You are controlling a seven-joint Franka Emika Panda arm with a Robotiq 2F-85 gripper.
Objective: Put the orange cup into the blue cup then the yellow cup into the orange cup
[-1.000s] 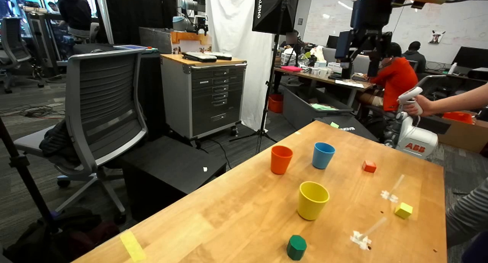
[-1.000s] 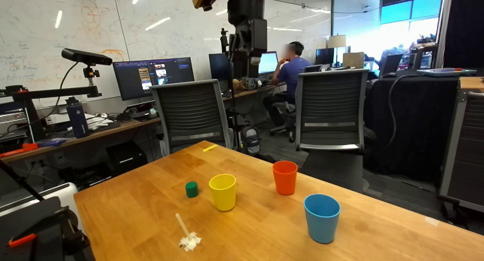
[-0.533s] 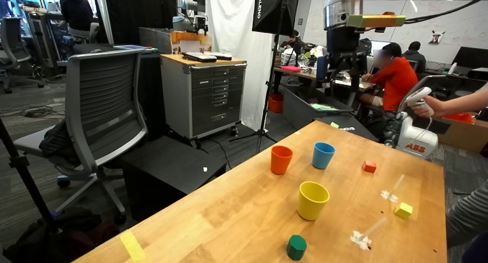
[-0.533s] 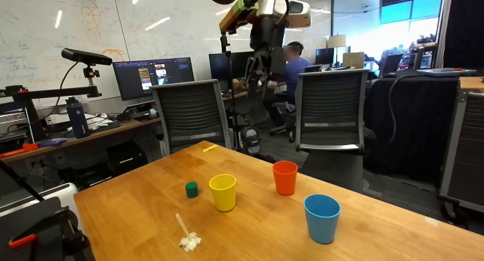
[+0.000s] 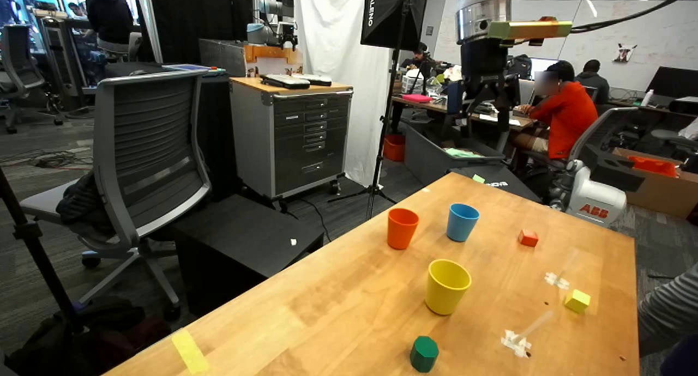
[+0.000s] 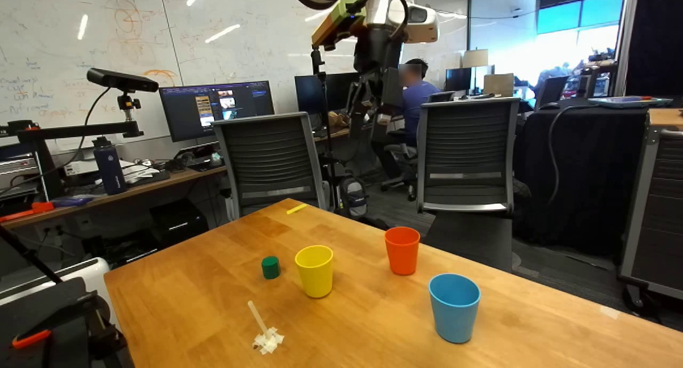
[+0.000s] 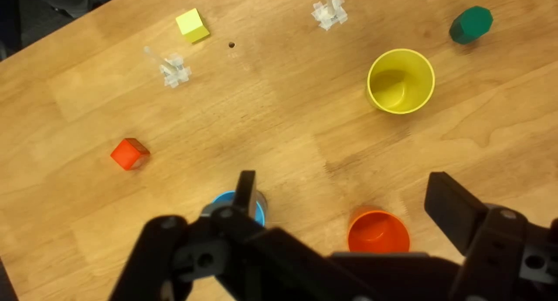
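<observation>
Wrist view: the jaws were spread wide, the orange cup (image 7: 378,233) showing between them, low and right of centre. The jaw at left partly covered the blue cup (image 7: 225,197); the yellow cup (image 7: 401,81) stood at upper right. In both exterior views the jaws hung well above the worktop (image 5: 338,310).

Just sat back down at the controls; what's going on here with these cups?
Nothing is being handled right now: the claw hangs open above the wooden table, with no cup in it. The orange cup, the blue cup and the yellow cup stand upright and apart on it, none nested in another yet. A red cube, a yellow cube and a green prism sit there too.
</observation>
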